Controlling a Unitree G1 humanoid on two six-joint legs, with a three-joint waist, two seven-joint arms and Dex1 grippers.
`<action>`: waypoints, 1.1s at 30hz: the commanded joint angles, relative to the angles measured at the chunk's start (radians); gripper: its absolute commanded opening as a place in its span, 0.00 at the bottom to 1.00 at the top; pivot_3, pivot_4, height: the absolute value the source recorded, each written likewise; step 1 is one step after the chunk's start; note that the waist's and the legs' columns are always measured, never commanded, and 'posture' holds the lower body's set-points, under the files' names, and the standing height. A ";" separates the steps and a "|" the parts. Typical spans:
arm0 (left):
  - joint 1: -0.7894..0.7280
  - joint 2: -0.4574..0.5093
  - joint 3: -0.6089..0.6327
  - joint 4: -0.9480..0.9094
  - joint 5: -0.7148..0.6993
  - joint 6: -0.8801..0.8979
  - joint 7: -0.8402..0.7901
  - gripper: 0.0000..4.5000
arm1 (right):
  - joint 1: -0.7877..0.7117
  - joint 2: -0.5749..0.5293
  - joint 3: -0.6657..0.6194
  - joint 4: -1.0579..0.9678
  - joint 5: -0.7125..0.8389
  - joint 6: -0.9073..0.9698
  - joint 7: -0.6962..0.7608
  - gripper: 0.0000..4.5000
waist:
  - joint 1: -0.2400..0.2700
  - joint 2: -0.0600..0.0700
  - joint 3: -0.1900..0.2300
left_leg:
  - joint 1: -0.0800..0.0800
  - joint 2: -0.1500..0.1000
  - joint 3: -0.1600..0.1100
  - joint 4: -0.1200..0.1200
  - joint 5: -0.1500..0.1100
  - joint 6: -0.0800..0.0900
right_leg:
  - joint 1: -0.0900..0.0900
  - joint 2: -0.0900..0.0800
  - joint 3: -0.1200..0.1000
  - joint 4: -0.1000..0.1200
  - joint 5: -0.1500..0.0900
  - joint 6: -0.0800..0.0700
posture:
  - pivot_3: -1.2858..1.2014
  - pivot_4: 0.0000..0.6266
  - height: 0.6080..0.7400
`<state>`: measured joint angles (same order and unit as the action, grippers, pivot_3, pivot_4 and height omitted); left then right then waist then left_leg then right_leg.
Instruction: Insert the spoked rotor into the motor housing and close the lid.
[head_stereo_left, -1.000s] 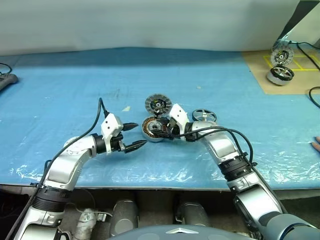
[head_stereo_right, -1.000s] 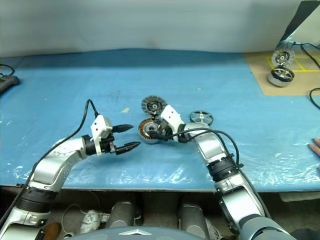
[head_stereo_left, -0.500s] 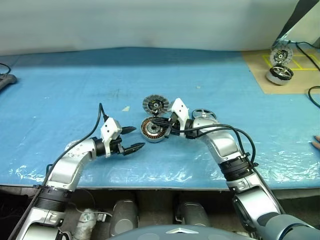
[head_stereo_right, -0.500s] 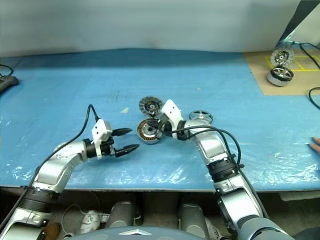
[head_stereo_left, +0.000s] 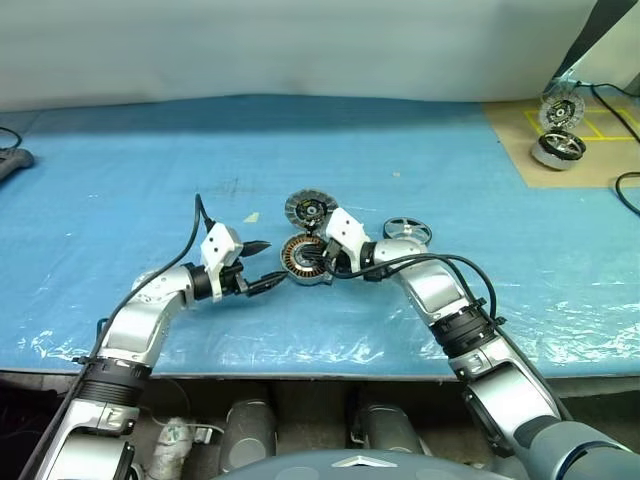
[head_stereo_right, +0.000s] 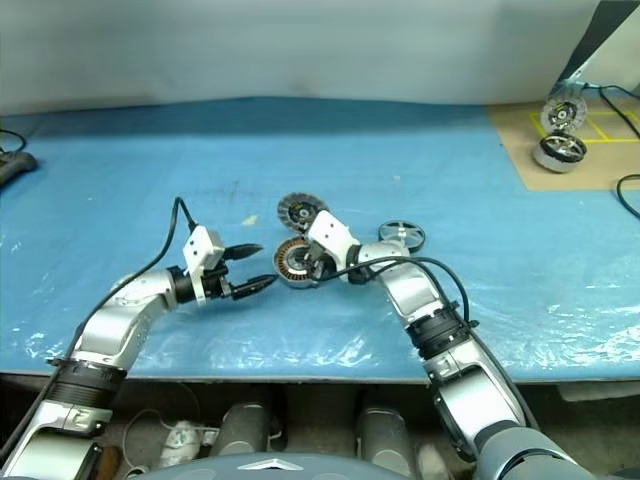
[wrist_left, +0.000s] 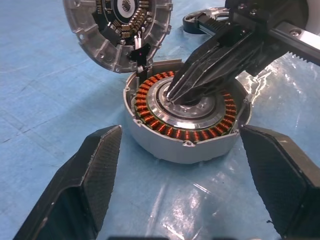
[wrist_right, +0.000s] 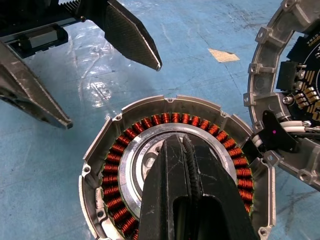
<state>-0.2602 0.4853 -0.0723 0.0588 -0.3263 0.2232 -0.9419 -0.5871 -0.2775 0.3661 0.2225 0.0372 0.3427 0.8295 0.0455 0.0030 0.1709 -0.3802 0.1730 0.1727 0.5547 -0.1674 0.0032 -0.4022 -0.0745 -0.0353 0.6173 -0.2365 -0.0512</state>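
Motor housing (head_stereo_left: 303, 259) sits mid-table on blue plastic sheeting (head_stereo_left: 120, 190), its lid (head_stereo_left: 309, 209) tipped upright behind and the spoked rotor (head_stereo_left: 408, 231) flat to its right. Right gripper (wrist_left: 172, 95), clenched empty, pokes into the housing's centre. Left gripper (head_stereo_left: 270, 265) spreads wide beside it. At the far right corner, tan board (head_stereo_left: 590, 150) carries a duplicate motor (head_stereo_left: 558, 148).

No text, label, brand, number or sign can be read in any view; the circuit board on the inner face of the lid (wrist_left: 120, 25) carries small components but no marking that can be made out; the motor housing (wrist_right: 175, 175) shows bare metal and copper windings without lettering; the yellow lines on the brown board (head_stereo_left: 585, 125) at the far right form only an outline, no characters.
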 joint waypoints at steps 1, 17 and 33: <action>-0.002 -0.005 0.002 -0.030 0.007 -0.013 0.008 0.90 | 0.015 -0.004 -0.026 -0.005 0.008 -0.003 -0.005 0.00 | 0.000 0.000 0.000 | 0.000 0.000 0.000 0.000 0.000 0.000 | 0.000 0.000 0.000 0.000 0.000 0.000 | 0.52 0.24 1.00; 0.015 -0.033 -0.007 -0.089 -0.030 0.003 -0.018 0.90 | 0.102 -0.407 -0.285 -0.582 0.253 0.396 0.050 0.04 | 0.020 -0.001 0.001 | -0.002 0.000 0.000 -0.001 0.000 0.000 | -0.002 0.000 0.000 -0.002 0.000 0.000 | 0.52 0.24 1.00; 0.008 -0.078 -0.028 0.036 0.020 -0.114 -0.037 0.90 | -0.005 -0.522 -0.258 -0.327 0.096 0.473 -0.056 0.91 | 0.019 -0.001 0.001 | -0.001 -0.001 0.001 0.000 0.000 0.001 | -0.002 0.000 0.002 -0.002 0.000 0.000 | 0.52 0.24 1.00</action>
<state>-0.2431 0.4074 -0.0952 0.0958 -0.3212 0.1476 -0.9707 -0.5500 -0.8085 0.1299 -0.1006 0.1338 0.7890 0.7945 0.0644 0.0018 0.1723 -0.3813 0.1723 0.1738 0.5551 -0.1672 0.0039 -0.4043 -0.0742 -0.0336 0.6165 -0.2359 -0.0514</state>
